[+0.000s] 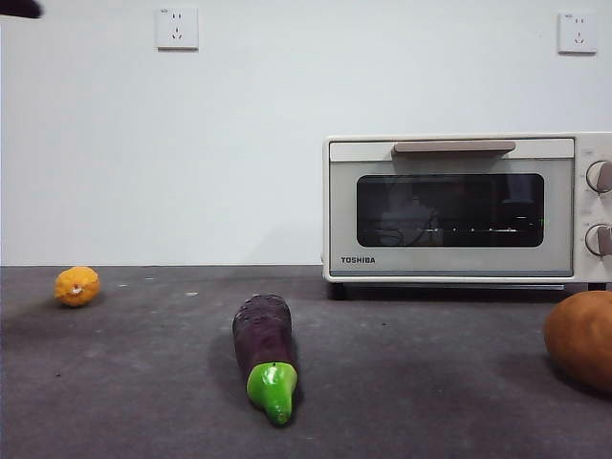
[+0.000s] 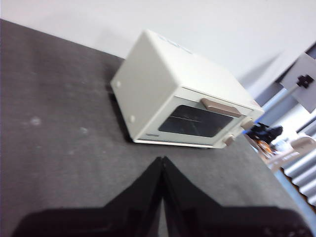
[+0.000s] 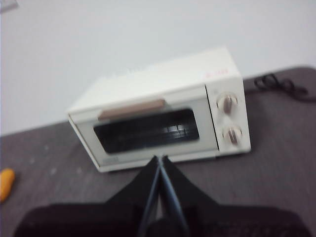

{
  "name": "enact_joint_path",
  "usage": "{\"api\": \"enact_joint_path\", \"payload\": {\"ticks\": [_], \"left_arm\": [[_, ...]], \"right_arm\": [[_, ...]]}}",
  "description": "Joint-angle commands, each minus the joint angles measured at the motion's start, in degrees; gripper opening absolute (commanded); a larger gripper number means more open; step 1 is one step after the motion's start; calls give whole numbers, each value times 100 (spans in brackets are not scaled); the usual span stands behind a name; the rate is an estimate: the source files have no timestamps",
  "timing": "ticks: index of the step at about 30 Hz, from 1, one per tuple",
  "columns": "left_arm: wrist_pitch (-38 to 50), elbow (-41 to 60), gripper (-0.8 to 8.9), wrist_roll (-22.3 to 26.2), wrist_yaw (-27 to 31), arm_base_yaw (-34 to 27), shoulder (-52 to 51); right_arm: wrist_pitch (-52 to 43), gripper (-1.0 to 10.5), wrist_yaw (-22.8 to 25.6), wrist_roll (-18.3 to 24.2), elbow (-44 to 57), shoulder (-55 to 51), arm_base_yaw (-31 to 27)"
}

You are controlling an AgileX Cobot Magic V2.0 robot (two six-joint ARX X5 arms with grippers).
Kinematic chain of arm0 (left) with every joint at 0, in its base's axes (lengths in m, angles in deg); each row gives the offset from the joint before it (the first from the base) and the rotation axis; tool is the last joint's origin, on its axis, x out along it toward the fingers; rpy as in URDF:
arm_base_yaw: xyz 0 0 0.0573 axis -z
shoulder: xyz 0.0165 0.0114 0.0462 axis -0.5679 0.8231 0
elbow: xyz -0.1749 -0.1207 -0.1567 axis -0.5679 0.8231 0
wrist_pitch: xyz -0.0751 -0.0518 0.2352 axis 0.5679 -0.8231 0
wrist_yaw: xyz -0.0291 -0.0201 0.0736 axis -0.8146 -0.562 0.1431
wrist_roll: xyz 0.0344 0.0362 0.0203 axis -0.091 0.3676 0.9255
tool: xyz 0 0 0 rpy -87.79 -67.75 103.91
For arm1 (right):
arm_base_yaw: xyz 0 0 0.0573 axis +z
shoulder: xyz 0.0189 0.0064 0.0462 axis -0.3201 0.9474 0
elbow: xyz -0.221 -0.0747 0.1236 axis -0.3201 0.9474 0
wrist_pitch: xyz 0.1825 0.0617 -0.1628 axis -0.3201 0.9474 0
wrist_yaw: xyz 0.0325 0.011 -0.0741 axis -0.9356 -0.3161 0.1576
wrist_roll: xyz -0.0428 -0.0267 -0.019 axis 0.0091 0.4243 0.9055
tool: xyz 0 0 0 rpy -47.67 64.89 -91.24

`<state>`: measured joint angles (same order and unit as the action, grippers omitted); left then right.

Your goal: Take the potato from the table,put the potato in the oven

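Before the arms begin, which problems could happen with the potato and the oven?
1. The oven door is shut, so the potato cannot go in until its handle is pulled.
2. The potato is round and lies at the front view's edge; it may roll away when pinched.
3. Both the left gripper and the right gripper have their jaws shut; one must open before grasping.

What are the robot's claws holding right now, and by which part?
Nothing. The left gripper and right gripper are both shut on air, facing the oven. The potato lies untouched on the table.
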<state>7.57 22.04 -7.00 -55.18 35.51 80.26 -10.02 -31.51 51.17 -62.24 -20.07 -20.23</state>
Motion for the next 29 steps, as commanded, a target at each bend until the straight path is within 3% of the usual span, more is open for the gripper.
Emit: {"api": "enact_joint_path", "payload": {"ticks": [1, 6, 21, 29], "left_arm": [[39, -334, -5, -160, -72, 155, 433], [42, -1060, -5, -181, -192, 481, 1250], [-905, -3799, -5, 170, -201, 2076, 4030], [-1292, -5104, -5, 173, -197, 2570, 5390]], "right_arm": [[450, 1, -17, -120, -28, 50, 9], [531, 1, -131, -341, -83, 140, 9], [592, 1, -1394, -328, -887, 1220, 11], [955, 1, -1635, 166, -1510, 2129, 9]]}}
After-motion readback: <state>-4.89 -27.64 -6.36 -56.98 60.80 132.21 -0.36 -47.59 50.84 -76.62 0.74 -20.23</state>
